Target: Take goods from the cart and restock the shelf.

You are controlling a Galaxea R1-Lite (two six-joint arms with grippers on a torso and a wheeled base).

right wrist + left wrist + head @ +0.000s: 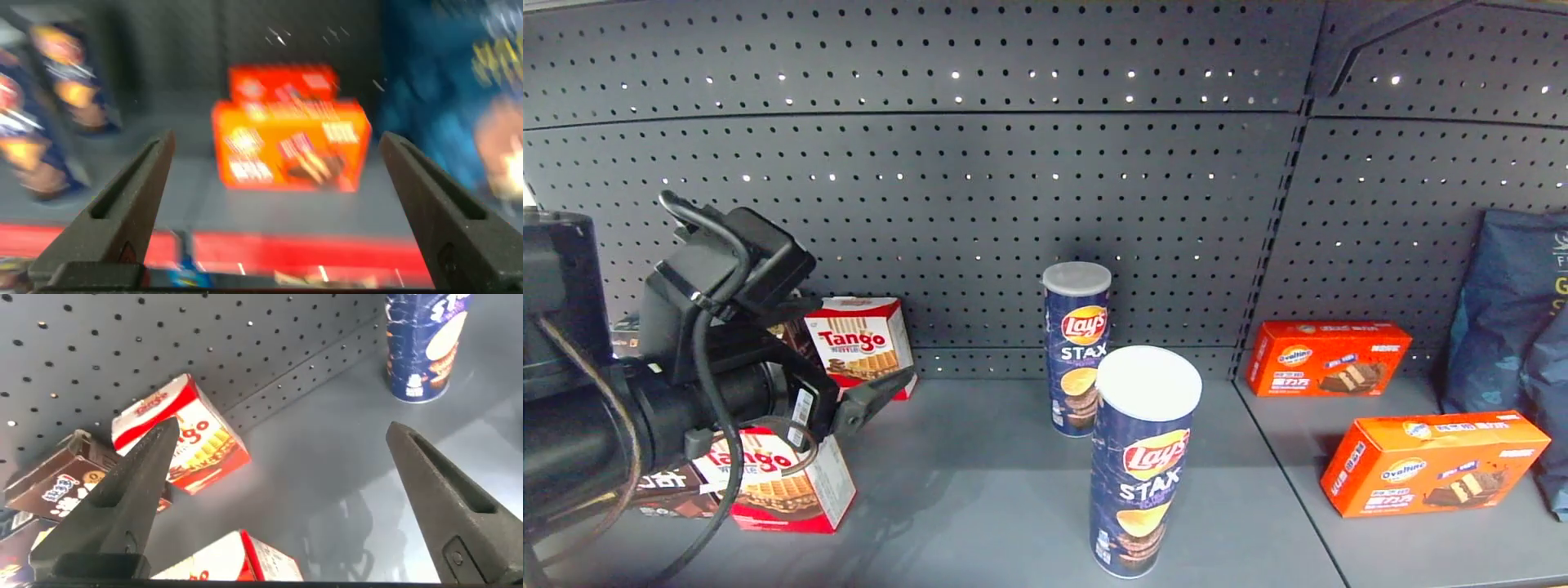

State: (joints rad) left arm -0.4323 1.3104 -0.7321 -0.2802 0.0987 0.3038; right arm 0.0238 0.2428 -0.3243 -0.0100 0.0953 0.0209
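- Left tool (282,429): fingers wide apart, gripping nothing, just above a red cardboard wafer box (192,441) on the grey metal shelf (980,490).
- Right tool (276,139): spread, empty, facing a rectangular orange box (286,147).
- Tall cylindrical can (1143,457) stands mid-shelf.

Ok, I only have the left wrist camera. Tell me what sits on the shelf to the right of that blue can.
Observer: Head view shows a rear orange box and, nearer us, a front orange box.
Operator: Check the cans. Report any I'm missing.
Observer: A second blue can stands upright in front of the rear blue can.
Operator: Give me the right gripper's state.
Observer: The right gripper is open and empty, facing the orange boxes.
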